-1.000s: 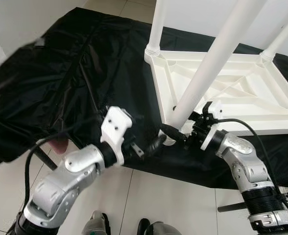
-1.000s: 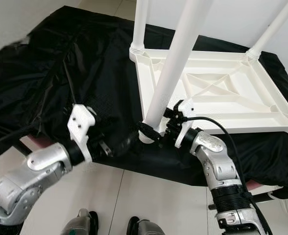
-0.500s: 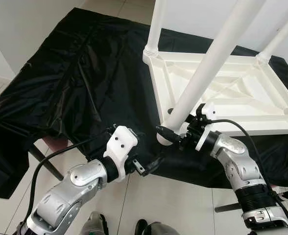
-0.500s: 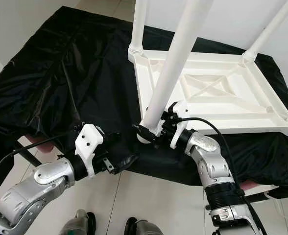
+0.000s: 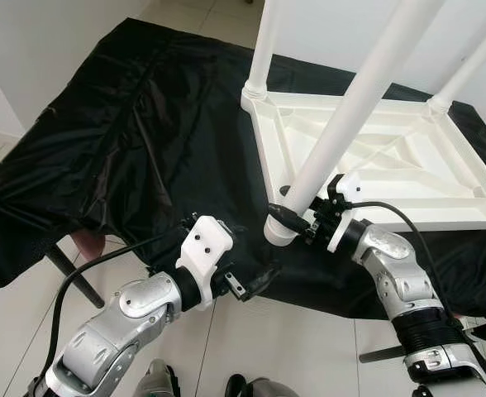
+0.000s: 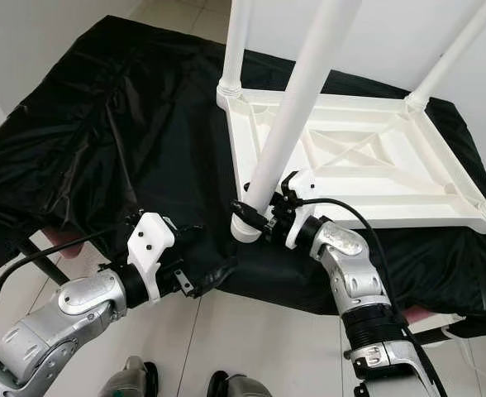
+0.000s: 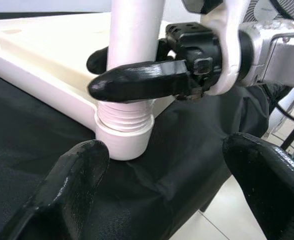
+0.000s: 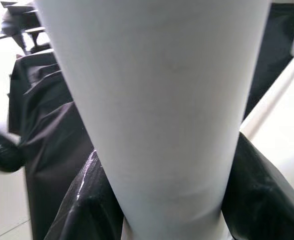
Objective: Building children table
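At frame centre, the right gripper (image 5: pixel 286 218) pinches the near table leg (image 5: pixel 342 132) of the upturned white table (image 5: pixel 392 161) on the black cloth (image 5: pixel 144 141). Left gripper (image 5: pixel 259 277) is spread, lower centre.

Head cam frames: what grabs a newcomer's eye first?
The upside-down white table top lying on the black cloth, its white legs standing upward. At the near corner, the right gripper is clamped on the base of the near leg, just above its threaded socket. The left gripper sits open at the cloth's near edge, short of that corner.
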Available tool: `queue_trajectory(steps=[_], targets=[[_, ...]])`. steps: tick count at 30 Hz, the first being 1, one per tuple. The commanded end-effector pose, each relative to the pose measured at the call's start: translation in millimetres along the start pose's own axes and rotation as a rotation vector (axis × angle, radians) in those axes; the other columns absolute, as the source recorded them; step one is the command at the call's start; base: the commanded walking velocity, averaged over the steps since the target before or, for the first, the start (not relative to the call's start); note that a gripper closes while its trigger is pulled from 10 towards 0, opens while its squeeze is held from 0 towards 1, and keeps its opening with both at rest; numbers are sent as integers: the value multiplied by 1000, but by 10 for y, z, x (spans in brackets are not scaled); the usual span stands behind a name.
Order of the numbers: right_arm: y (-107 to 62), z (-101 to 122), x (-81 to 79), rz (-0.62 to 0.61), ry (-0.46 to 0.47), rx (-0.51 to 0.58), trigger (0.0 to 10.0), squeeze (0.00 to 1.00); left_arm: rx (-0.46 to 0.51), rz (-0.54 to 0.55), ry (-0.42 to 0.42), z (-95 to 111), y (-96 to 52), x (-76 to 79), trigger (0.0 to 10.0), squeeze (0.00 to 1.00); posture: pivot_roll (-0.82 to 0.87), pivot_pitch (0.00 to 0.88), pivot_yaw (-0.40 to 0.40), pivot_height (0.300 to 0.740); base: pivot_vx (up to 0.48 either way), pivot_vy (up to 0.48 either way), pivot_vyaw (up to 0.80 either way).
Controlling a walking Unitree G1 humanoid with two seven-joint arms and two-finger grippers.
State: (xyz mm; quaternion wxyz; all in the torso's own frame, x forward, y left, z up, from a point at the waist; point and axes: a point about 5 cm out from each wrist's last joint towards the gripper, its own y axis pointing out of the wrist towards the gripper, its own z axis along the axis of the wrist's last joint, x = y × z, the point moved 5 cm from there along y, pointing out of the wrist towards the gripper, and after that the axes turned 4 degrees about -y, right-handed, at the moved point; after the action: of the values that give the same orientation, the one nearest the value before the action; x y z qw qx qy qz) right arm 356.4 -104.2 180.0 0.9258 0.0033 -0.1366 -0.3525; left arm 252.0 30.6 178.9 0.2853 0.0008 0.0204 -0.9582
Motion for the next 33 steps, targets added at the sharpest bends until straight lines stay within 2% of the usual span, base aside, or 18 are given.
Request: queue_trajectory(steps=[1,11,13,14,15,16,17,20,22,27,28,29,32,33], targets=[[-108,-154,201,-171,33,-78,0,0,-4,-122,-7,-24,4,154,10000,0,135,135,-159,740,0,0,0],[-194,-155,208,-417,97,-47,0,0,9,-102,-6,-9,13,132,10000,0,132,136,-169,740,0,0,0],[-258,-193,194,-534,133,-49,0,0,11,-102,-7,-8,15,139,10000,0,132,140,-169,740,0,0,0],[-258,-193,194,-534,133,-49,0,0,11,-102,-7,-8,15,139,10000,0,132,140,-169,740,0,0,0],[-319,-217,182,-633,150,-58,0,0,12,-102,-9,-8,13,144,10000,0,132,143,-169,740,0,0,0],[-319,-217,182,-633,150,-58,0,0,12,-102,-9,-8,13,144,10000,0,132,143,-169,740,0,0,0],[-367,-237,180,-701,148,-75,0,0,11,-102,-11,-10,10,145,10000,0,131,144,-168,740,0,0,0],[-414,-243,180,-764,146,-86,0,0,11,-103,-12,-10,6,145,10000,0,129,147,-167,740,0,0,0],[-522,-259,190,-887,132,-120,0,0,11,-104,-13,-7,10,136,10000,0,126,148,-163,740,0,0,0],[-592,-273,191,-955,132,-144,0,0,13,-109,-10,3,15,121,10000,0,121,149,-157,740,0,0,0],[-594,-282,189,-954,142,-149,314,0,13,-110,-8,5,16,117,10000,0,119,150,-156,740,0,0,0],[-583,-274,198,-939,143,-141,10000,0,14,-110,-6,9,18,110,10000,0,119,151,-155,740,0,0,0],[-545,-239,194,-898,137,-122,10000,0,15,-109,-5,15,22,102,10000,0,116,152,-153,740,0,0,0],[-509,-218,183,-857,144,-107,10000,882,16,-110,-4,18,23,103,10000,0,116,152,-152,740,0,0,0]])
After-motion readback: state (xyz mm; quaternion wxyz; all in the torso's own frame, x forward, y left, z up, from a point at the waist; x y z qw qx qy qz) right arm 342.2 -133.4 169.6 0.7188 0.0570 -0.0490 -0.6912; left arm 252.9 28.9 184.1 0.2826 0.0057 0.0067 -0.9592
